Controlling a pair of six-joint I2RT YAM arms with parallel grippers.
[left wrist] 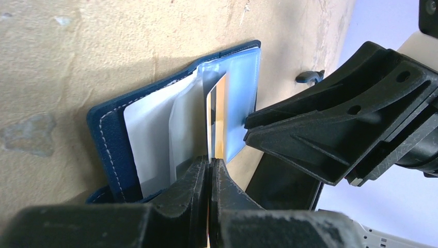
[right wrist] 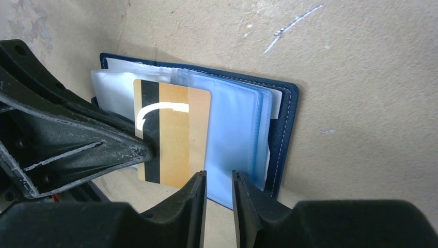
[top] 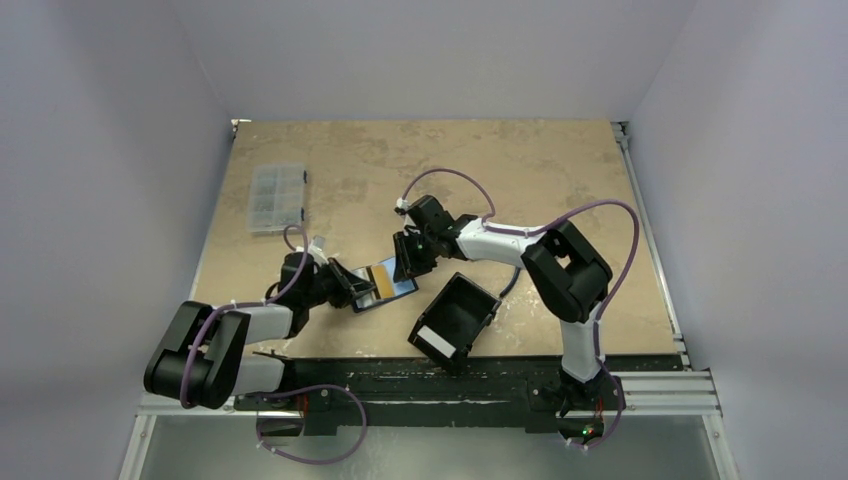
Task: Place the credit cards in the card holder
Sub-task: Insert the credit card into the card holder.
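Observation:
The card holder (top: 392, 281) lies open on the table, with a navy cover (left wrist: 106, 137) and shiny blue sleeves (right wrist: 235, 129). A gold credit card (right wrist: 173, 135) with a black stripe stands partly over the sleeves; the left wrist view shows it edge-on (left wrist: 217, 116). My left gripper (left wrist: 209, 164) is shut on the card's near edge; it also shows in the top view (top: 352, 287). My right gripper (right wrist: 218, 176) is narrowly open with nothing between the jaws, its tips at the near edge of the blue sleeves. It faces the left gripper across the holder (top: 409, 262).
A black box-shaped tray (top: 455, 318) with a white label lies tilted just right of the card holder and a little in front, near the table's front edge. A clear plastic compartment box (top: 276, 197) sits at the far left. The right gripper's body (left wrist: 335, 119) crowds the holder's right side.

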